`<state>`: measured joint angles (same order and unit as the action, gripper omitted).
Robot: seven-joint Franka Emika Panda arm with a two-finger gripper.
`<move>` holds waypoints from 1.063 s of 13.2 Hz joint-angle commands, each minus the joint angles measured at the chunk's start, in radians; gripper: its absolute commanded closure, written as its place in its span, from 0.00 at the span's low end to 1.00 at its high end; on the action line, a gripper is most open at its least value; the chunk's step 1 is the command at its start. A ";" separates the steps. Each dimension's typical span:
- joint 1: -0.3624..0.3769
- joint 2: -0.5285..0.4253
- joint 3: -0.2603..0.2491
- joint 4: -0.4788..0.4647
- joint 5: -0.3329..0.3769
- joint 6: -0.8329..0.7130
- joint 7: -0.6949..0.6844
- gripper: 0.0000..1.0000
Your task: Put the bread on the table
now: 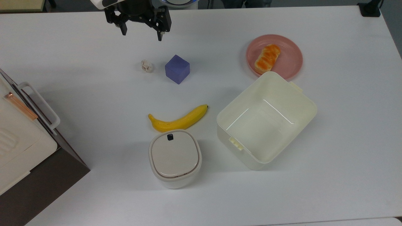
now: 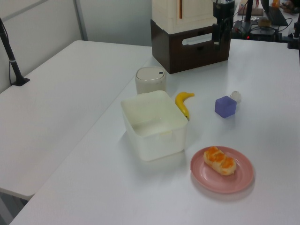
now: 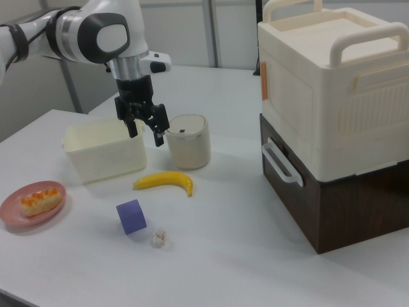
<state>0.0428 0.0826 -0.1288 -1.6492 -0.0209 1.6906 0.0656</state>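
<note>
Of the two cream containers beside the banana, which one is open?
The large rectangular cream tub is open: it has no lid and its bare inside shows. The small rounded bin next to the banana has its lid shut on top.

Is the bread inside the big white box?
No, the bread lies on the pink plate, beside the empty box.
</note>
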 commanded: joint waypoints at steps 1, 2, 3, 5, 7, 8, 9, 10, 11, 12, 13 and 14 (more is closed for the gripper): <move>-0.004 -0.006 0.000 0.005 0.019 -0.037 -0.024 0.00; -0.007 -0.009 0.000 0.003 0.019 -0.038 -0.024 0.00; -0.011 -0.009 0.000 0.003 0.019 -0.042 -0.026 0.00; -0.009 -0.009 0.000 0.000 0.019 -0.046 -0.026 0.00; -0.009 -0.009 0.002 -0.006 0.019 -0.046 -0.027 0.00; -0.009 -0.009 0.002 -0.007 0.018 -0.045 -0.035 0.00; -0.012 -0.009 0.000 -0.007 0.016 -0.043 -0.065 0.00; -0.023 -0.009 0.000 -0.007 0.016 -0.043 -0.102 0.00; -0.032 -0.007 0.000 -0.009 0.016 -0.043 -0.121 0.00; -0.032 -0.007 0.000 -0.018 0.013 -0.042 -0.128 0.00; -0.032 -0.009 0.000 -0.029 0.009 -0.043 -0.136 0.00; -0.032 -0.009 0.000 -0.044 0.007 -0.046 -0.147 0.00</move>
<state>0.0155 0.0854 -0.1292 -1.6594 -0.0206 1.6729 -0.0361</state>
